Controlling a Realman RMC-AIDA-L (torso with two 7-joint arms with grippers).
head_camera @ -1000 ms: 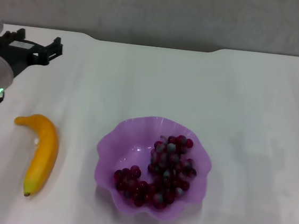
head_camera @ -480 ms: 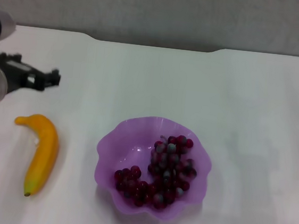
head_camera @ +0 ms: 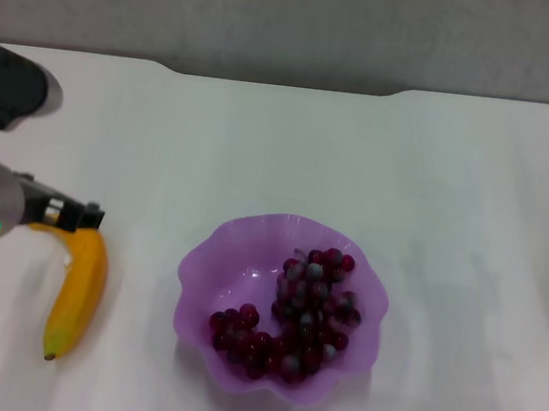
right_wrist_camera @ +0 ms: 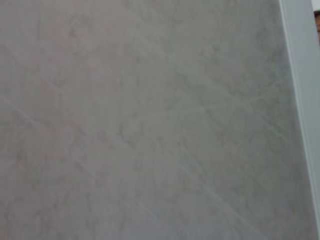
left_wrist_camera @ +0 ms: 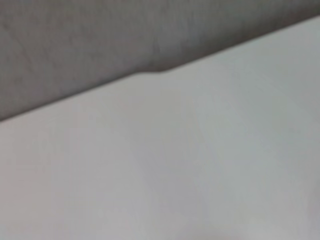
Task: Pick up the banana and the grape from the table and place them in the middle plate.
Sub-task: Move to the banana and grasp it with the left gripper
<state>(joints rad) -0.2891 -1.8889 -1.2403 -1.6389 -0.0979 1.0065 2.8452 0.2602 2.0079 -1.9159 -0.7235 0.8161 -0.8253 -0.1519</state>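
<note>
The yellow-orange banana (head_camera: pixel 79 288) lies on the white table (head_camera: pixel 471 207) at the left, its dark tip toward the front. My left gripper (head_camera: pixel 75 214) reaches in from the left edge and sits over the banana's far end, covering it. The bunch of dark red-purple grapes (head_camera: pixel 304 317) lies inside the translucent purple plate (head_camera: pixel 212 258) in the middle front of the table. My right gripper is out of view. The left wrist view shows only bare tabletop (left_wrist_camera: pixel 200 175) and its notched far edge.
The table's far edge (head_camera: pixel 288 81) has a shallow notch, with a grey wall behind it. The right wrist view shows only a grey surface (right_wrist_camera: pixel 140 120) and a pale strip at one side.
My left arm has come down and toward the front, from the far left of the table to over the banana's far end. The banana, grapes and plate have not moved.
</note>
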